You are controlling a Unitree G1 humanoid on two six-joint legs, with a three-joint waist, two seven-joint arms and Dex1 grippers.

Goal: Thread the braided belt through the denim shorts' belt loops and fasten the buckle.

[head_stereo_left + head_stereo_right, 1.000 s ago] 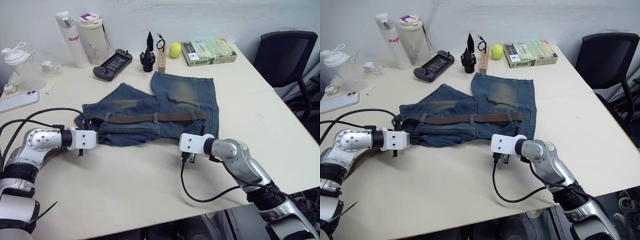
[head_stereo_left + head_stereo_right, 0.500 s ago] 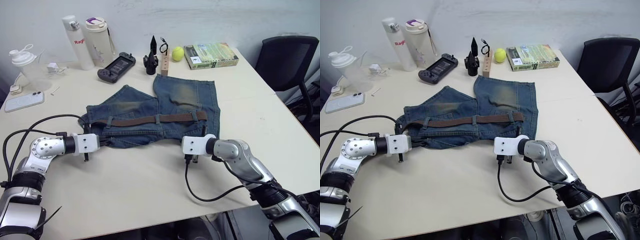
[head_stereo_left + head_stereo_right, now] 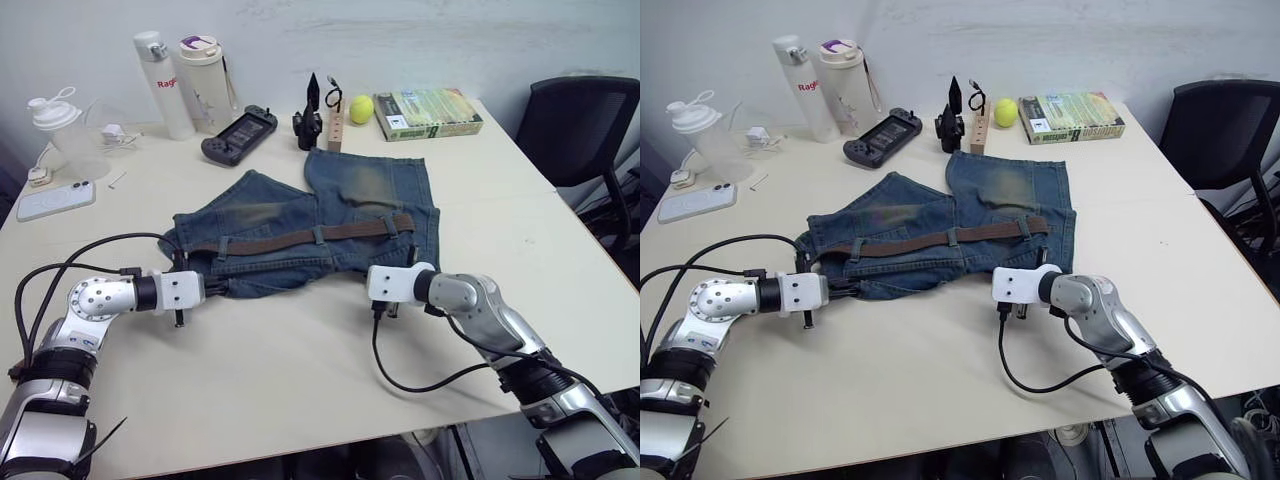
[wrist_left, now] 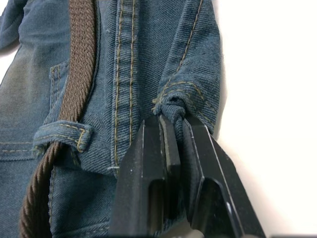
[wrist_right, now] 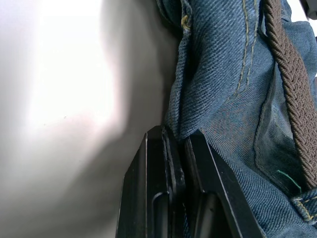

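- The left gripper [image 4: 172, 130] is closed on a bunched fold of the denim shorts [image 3: 300, 225].
- The braided belt [image 3: 300, 238] lies in the belt loops [image 3: 318, 235], beyond both grippers.
- The right gripper [image 5: 173, 135] pinches the shorts' edge.

The work surface is a light beige table [image 3: 300, 370] with a smooth matte top; its far edge meets a plain pale wall [image 3: 400, 40]. A seam [image 3: 560, 190] crosses the right portion of the tabletop, running toward the right edge. A black office chair [image 3: 580, 125] with a padded backrest stands beside the table's far right corner, near the wall. Dark floor [image 3: 625, 250] and some indistinct items lie beyond the right edge of the table. Lighting is even and diffuse, producing soft shadows on the tabletop.
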